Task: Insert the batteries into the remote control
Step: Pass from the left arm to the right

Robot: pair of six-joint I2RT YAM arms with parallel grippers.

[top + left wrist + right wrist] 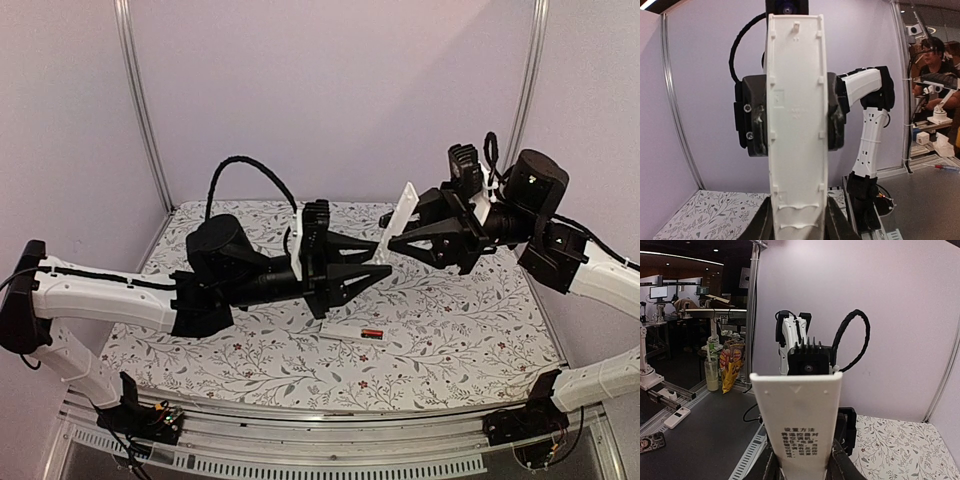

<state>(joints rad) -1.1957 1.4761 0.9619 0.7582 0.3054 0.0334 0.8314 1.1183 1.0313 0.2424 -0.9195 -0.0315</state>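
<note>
Lit softly and evenly from above in the overhead view, with only faint shadows on the tabletop [450, 340]. Slightly soft throughout. Bowed at the wrist-view edges; dim beyond the enclosure, with small bright ceiling spots.

**A:** Left arm [100, 290] and right arm [610, 275] are wearing white shells, black joints, yeah?

**B:** Yep, ribbed black cable [240, 168] is looping off the wrist, left gripper [382, 271] is looking all black.
</note>
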